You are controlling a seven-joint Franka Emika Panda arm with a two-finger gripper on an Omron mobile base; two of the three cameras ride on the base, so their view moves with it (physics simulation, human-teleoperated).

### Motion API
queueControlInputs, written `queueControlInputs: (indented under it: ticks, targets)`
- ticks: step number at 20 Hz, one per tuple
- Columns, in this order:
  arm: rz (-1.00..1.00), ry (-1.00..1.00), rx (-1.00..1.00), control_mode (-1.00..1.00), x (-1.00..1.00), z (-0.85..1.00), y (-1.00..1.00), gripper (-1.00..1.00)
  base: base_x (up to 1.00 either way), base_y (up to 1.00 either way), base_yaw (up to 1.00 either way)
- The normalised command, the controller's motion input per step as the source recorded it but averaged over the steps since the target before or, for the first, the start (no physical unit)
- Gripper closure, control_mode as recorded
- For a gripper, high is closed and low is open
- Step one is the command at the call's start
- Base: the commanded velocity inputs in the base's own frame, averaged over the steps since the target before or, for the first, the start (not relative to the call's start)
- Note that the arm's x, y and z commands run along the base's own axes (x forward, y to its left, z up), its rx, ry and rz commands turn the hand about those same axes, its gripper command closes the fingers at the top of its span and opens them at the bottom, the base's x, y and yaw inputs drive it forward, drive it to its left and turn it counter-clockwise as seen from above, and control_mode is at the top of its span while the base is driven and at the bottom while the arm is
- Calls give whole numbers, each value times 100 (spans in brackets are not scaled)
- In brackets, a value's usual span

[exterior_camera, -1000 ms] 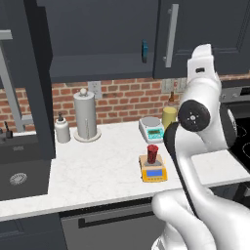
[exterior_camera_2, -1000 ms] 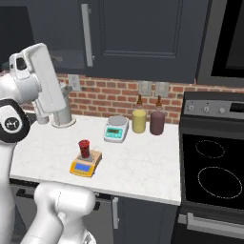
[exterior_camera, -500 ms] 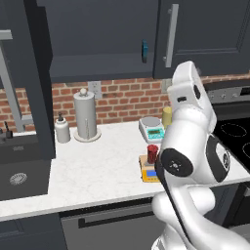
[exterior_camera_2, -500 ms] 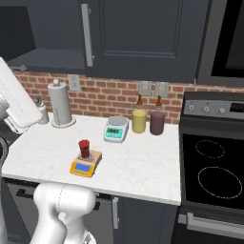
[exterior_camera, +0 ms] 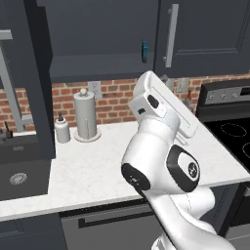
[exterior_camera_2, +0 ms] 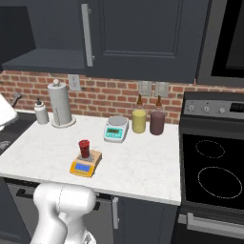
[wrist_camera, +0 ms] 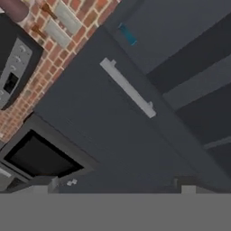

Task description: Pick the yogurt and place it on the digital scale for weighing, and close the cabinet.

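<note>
Yogurt on the scale, cabinet door open.

Nearest, the white arm (exterior_camera: 161,161) bends over the counter (exterior_camera_2: 138,167), its hand raised toward the cabinet (exterior_camera_2: 143,38); whether the gripper is open or closed, or holds anything, cannot be told. The yogurt (exterior_camera_2: 84,148) stands upright on the digital scale (exterior_camera_2: 86,163). Behind sit a white scale (exterior_camera_2: 116,129), a yellow jar (exterior_camera_2: 139,120) and a paper towel holder (exterior_camera_2: 59,104). At the left, a cabinet door (exterior_camera: 36,78) stands swung out.

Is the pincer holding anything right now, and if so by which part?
Nothing is held as far as can be seen: the yogurt stands on the digital scale, and the hand view faces the cabinet.
</note>
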Motion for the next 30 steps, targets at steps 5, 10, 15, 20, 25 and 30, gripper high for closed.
queueControlInputs:
  ticks: [5,10,15,20,25,30]
  targets:
    - [-14,11,-24,-100,11,-23,48,-100,0,0,0]
    - [-17,1,-31,-100,2,-14,45,-100,0,0,0]
    - [-25,0,-33,-100,22,-9,26,-100,0,0,0]
    - [-27,0,-28,-100,32,-9,19,-100,0,0,0]
    - [-25,0,-22,-100,12,-18,28,-100,0,0,0]
    - [-18,0,-13,-100,0,-16,46,-100,0,0,0]
